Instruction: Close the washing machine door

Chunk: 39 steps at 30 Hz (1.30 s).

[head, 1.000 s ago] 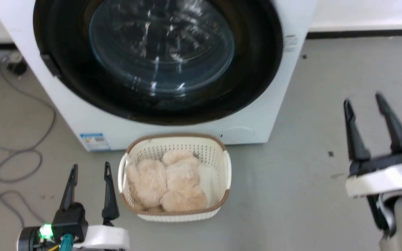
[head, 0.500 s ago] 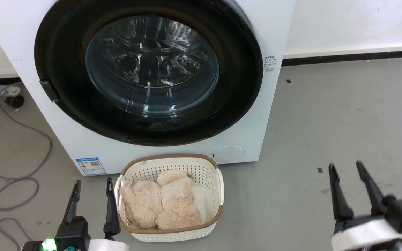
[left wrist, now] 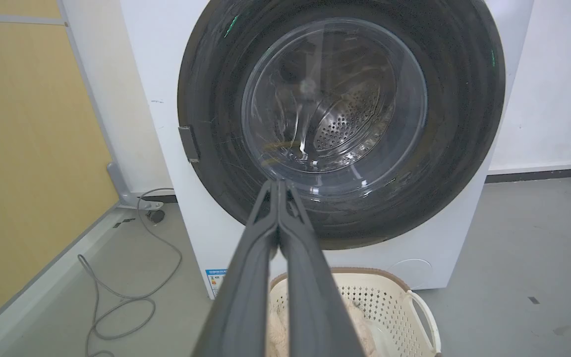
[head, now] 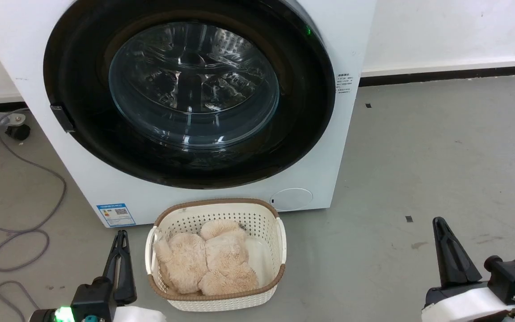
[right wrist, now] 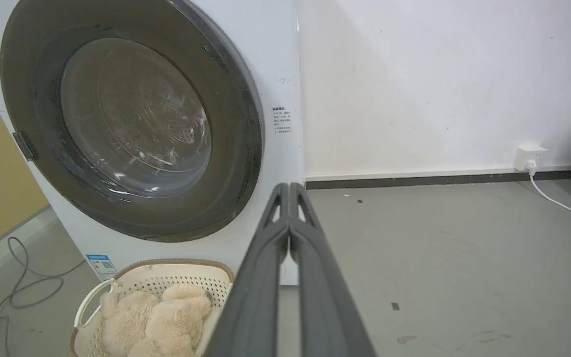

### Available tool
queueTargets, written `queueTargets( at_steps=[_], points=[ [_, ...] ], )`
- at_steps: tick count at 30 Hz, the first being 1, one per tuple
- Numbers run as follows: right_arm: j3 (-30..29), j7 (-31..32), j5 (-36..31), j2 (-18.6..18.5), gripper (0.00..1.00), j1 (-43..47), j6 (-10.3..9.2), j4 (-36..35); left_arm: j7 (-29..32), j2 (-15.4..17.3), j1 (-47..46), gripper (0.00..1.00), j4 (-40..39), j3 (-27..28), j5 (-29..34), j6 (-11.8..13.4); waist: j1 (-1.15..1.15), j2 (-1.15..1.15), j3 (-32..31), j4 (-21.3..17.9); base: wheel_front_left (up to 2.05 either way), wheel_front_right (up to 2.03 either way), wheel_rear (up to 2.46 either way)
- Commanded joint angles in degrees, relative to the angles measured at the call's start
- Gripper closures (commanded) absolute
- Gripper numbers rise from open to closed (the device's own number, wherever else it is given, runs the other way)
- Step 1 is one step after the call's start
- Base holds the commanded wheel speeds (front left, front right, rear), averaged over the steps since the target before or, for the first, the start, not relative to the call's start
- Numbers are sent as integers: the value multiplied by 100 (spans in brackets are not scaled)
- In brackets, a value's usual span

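Observation:
The washing machine door (head: 87,134) lies flush against the white washing machine (head: 105,197); its black rim rings the glass window (head: 193,85), and the steel drum shows through it. A dark latch tab sits at the rim's left edge. My left gripper (head: 121,236) is low at the left, beside the basket, shut with nothing in it. My right gripper (head: 440,222) hangs over bare floor at the lower right, also shut and empty. In the wrist views the left gripper (left wrist: 278,184) and right gripper (right wrist: 289,187) point toward the door (left wrist: 464,124) from a distance, fingers pressed together.
A cream perforated basket (head: 221,304) holding a beige plush toy (head: 208,264) stands on the floor right before the machine. Grey cables (head: 16,223) loop at the left. A yellow panel (left wrist: 18,148) is left of the machine; a wall socket (right wrist: 528,156) is far right.
Both grippers have gone from open to shut. The right gripper has dropped lower and away from the machine. The camera tilted up early on; the door stays flush.

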Motion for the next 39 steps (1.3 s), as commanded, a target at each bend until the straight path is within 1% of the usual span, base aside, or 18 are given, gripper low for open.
queueTargets(
  at_steps=[1,39],
  points=[
    [18,32,-39,4,100,3,0,-35,35,-6,-29,100,-3,7,7,-30,1,0,0,9,0,0,0],
    [113,479,-258,21,100,15,-2,-264,480,-44,-169,100,-19,37,41,-260,1,0,1,230,0,0,0]
  ],
)
